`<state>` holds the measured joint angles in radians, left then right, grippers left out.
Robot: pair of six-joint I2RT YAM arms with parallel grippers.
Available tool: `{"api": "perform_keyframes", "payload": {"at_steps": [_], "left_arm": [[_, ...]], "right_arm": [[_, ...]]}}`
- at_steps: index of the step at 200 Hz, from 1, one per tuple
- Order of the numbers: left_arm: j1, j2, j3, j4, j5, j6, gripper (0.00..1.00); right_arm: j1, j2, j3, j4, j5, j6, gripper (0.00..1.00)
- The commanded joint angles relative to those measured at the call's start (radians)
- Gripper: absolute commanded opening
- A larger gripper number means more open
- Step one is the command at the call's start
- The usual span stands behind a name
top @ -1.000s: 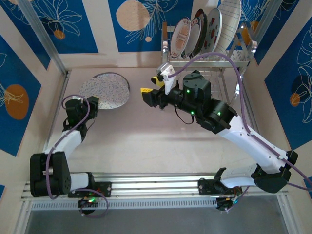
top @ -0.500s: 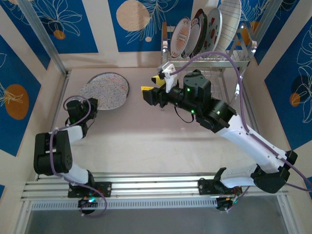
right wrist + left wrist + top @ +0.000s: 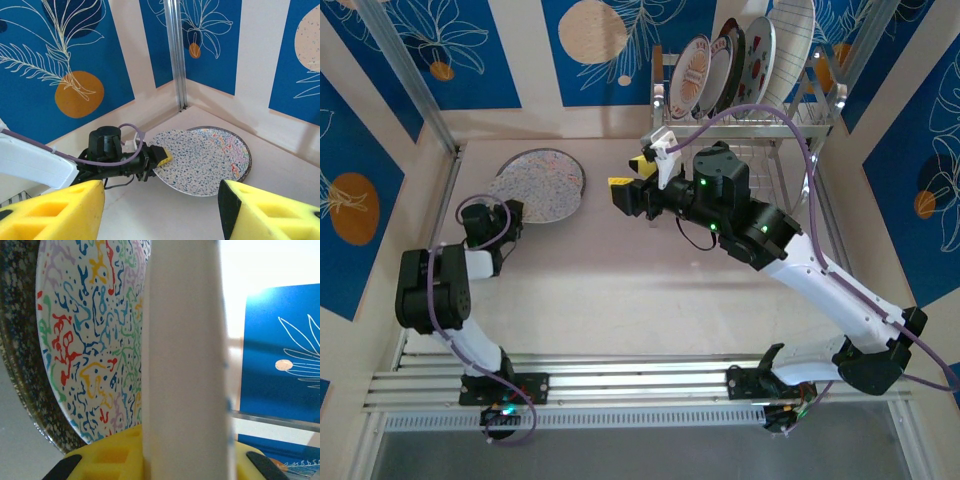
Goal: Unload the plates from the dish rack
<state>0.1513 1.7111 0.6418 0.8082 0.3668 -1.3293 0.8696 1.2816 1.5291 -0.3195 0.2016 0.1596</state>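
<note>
My left gripper (image 3: pixel 510 214) is shut on the near rim of a white plate with blue speckles (image 3: pixel 530 192). That plate lies partly over a colourful squiggle plate with a dark speckled rim (image 3: pixel 571 171) on the table at the back left. In the left wrist view the held plate (image 3: pixel 182 360) stands edge-on between the yellow pads (image 3: pixel 100 460), with the squiggle plate (image 3: pixel 95 330) behind it. My right gripper (image 3: pixel 626 186) hovers open mid-table, facing those plates (image 3: pixel 200 160) and the left gripper (image 3: pixel 161 157). The dish rack (image 3: pixel 760 125) at the back right holds several upright plates (image 3: pixel 695 75).
Blue patterned walls and a metal corner post (image 3: pixel 176 55) close in the back left. The rack's chrome legs and the right arm's purple cable (image 3: pixel 800 140) crowd the back right. Bare table (image 3: pixel 600 290) stretches between the arms in front.
The left arm has moved its elbow toward the back, slightly away from the left edge, and the held plate has shifted slightly. The right arm has barely moved.
</note>
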Motion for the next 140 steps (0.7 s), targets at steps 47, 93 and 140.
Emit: {"api": "perform_keyframes", "payload": {"at_steps": [47,93,140], "left_arm": [[0.02,0.08,0.08,0.118,0.036,-0.015,0.25],[0.021,0.087,0.095,0.055,0.034,0.001,0.45],[0.023,0.06,0.119,-0.081,0.021,0.008,0.54]], "right_arm": [[-0.011,0.001,0.018,-0.015,-0.01,0.014,0.62],[-0.012,-0.001,0.022,-0.026,-0.009,0.018,0.62],[-0.012,-0.001,0.023,-0.033,-0.001,0.024,0.62]]}}
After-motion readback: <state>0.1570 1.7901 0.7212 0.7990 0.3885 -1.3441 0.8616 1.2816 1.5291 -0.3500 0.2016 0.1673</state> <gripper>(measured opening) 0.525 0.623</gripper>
